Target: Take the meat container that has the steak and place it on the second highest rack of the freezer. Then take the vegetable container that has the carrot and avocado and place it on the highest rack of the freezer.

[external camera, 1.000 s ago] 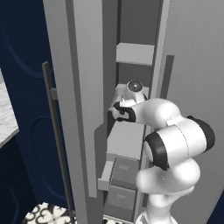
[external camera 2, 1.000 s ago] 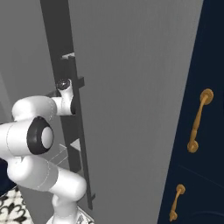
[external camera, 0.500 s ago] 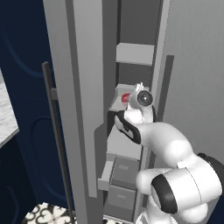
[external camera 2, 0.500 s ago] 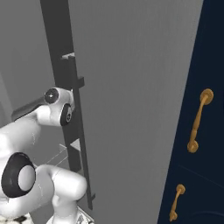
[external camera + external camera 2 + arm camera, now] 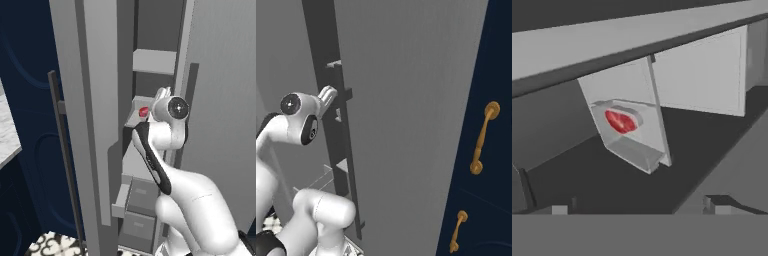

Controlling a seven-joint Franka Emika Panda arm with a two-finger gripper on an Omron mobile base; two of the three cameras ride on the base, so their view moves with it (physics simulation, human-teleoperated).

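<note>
The meat container (image 5: 631, 146), a pale grey tray, rests on a freezer (image 5: 95, 100) shelf with the red steak (image 5: 620, 121) inside it. From the left base view the steak (image 5: 143, 112) shows as a red spot in the container (image 5: 135, 112), one shelf below the upper shelf (image 5: 154, 61). My gripper (image 5: 637, 207) is open and drawn back from the container, touching nothing, with the fingertips (image 5: 714, 205) wide apart. The white hand (image 5: 327, 95) reaches in past the freezer's edge. The vegetable container is out of view.
The freezer door stands open at the left with its dark bar handle (image 5: 62, 165). Grey drawers (image 5: 141, 196) sit below the shelves. Navy cabinets with brass handles (image 5: 482, 137) stand to the right. A marble counter corner (image 5: 7, 135) shows far left.
The gripper opened and let go of the meat container, which stays on the shelf. The hand has pulled back from it and the arm has folded back.
</note>
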